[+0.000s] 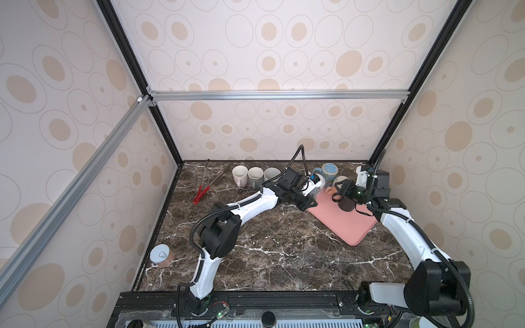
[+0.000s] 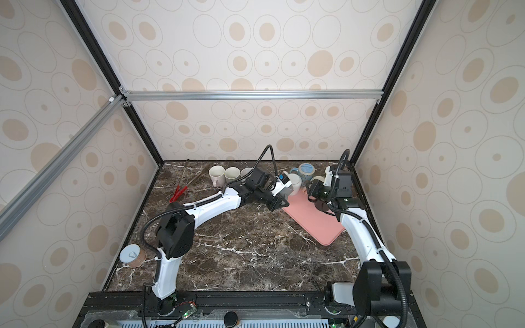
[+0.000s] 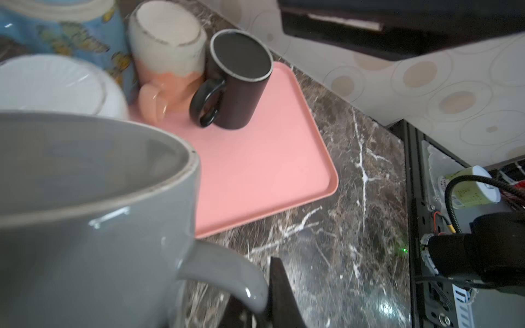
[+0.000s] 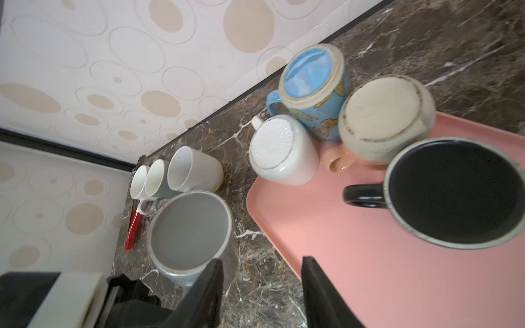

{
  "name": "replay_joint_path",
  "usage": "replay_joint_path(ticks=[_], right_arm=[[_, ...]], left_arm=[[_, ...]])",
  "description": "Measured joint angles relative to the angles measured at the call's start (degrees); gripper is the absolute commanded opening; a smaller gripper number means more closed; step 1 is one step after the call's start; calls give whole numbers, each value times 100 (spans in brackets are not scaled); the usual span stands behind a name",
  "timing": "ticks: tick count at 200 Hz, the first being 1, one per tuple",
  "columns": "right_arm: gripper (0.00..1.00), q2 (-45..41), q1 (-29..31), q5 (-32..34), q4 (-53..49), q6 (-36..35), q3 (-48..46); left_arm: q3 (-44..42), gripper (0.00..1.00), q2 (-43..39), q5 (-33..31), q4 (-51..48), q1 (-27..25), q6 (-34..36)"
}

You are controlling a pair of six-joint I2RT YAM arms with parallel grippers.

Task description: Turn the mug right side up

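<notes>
In both top views the left gripper is holding the grey mug just beside the pink tray, while the right gripper is hovering by the black mug sitting base-up on that tray; in the left wrist view the left jaws are clamping shut on the grey mug's handle, likely so the wrist can roll its mouth upward. In the right wrist view the right jaws are standing apart, empty, and the grey mug's base is facing up towards them, still upside down

the glossy grey mug is upside down, base ring upward.
</notes>
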Motion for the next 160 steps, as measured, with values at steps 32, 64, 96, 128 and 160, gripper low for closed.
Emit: replay_joint_path(ticks=[32, 64, 96, 128, 160], right_arm=[[48, 352, -221, -160, -214, -125, 219], [48, 632, -302, -177, -254, -240, 229], [48, 938, -341, -245, -179, -293, 354], [47, 1300, -337, -417, -33, -293, 485], [47, 1711, -260, -505, -81, -424, 662]], left_arm=[[863, 0, 1244, 422, 994, -212, -341], [1290, 0, 2033, 748, 1703, -328, -568], [1399, 0, 2210, 981, 2120, -332, -739], [1091, 0, 2203, 1115, 2686, -321, -857], [101, 6, 1845, 1174, 3600, -293, -951]])
